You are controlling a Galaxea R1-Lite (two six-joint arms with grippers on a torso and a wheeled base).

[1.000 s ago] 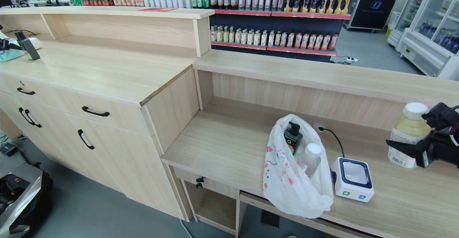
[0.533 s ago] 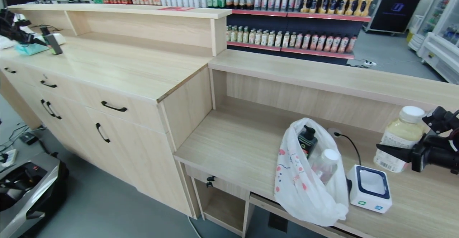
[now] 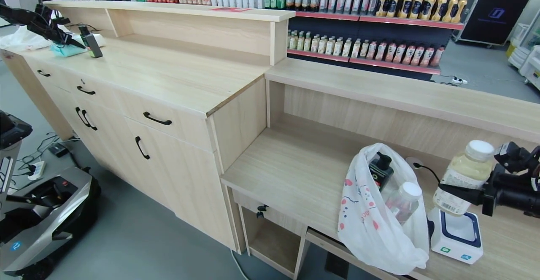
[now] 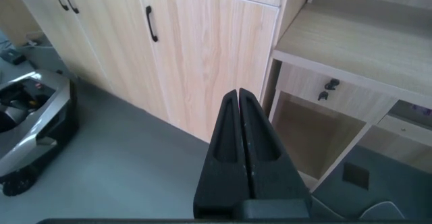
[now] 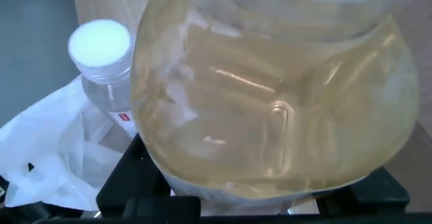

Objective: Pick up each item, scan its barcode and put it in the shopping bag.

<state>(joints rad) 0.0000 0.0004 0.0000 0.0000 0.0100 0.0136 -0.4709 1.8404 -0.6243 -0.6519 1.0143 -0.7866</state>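
Yellowish bottle (image 3: 464, 172), long axis near upright with its cap leaning away from the bag, is hanging just above the scanner (image 3: 457, 238). The right gripper (image 3: 457, 190) is clamping it low on its body. Shopping bag (image 3: 371, 229) is standing open just beside the scanner, toward the robot's left. Left gripper (image 4: 241, 116), fingers pressed together and empty, is hanging well apart.

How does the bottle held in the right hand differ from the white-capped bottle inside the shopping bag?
The held bottle contains pale yellow liquid; the bagged bottle looks clear. The held bottle is gripped by the right hand above the scanner; the bagged bottle leans inside the shopping bag. The held bottle appears wider than the bagged bottle. Both have white caps.
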